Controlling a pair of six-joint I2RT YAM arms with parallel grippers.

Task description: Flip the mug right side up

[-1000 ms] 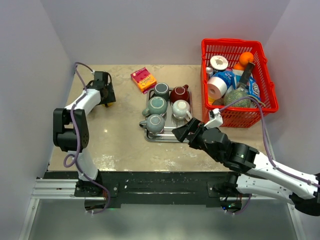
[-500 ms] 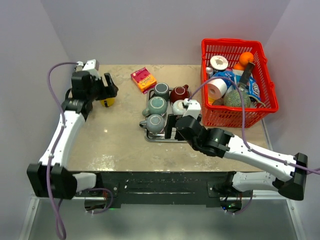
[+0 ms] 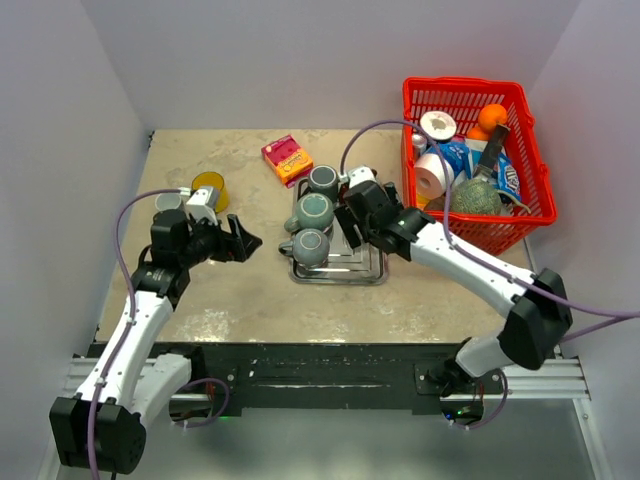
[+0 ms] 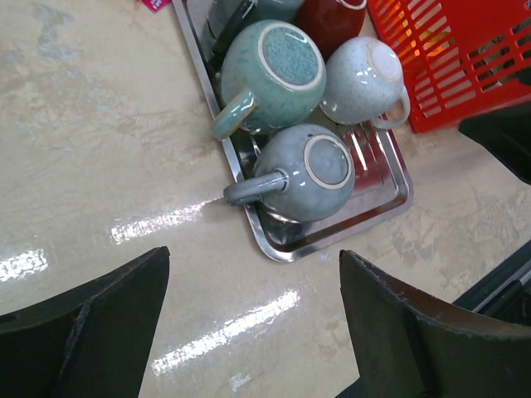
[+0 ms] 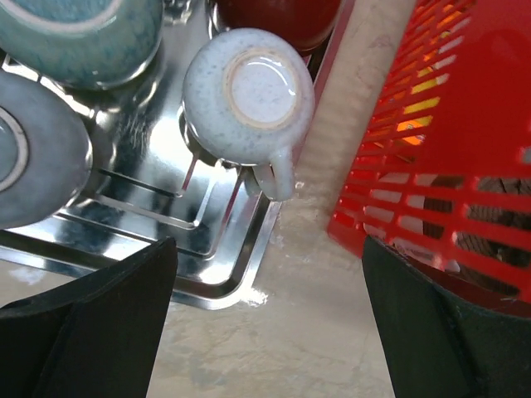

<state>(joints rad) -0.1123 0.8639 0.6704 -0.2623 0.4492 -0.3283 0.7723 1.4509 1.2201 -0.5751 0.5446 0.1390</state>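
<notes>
White speckled mug (image 5: 249, 95): upside down, base up, on metal tray (image 5: 166, 224), right side; handle by tray rim.

You see table (image 3: 240, 290) beige, marble-like mottling, glossy white glare patches. Tray (image 4: 348, 228) mirror silver. Your mugs:
- white mug (image 5: 249, 91): faint blue-grey speckle, tan ring on base
- teal mug (image 4: 270, 75): darker speckled base, pale rim ring
- grey-blue mug (image 4: 311, 170): cream base ring
- dark red mug (image 4: 332, 21): plain
- dark grey mug (image 3: 322, 180): plain

Basket (image 3: 465, 84) bright red. Box (image 3: 287, 158) pink with orange patch. Cup (image 3: 208, 187) yellow. Cables (image 3: 125, 215) purple. Left gripper (image 4: 253, 255) and right gripper (image 5: 270, 245) black.
</notes>
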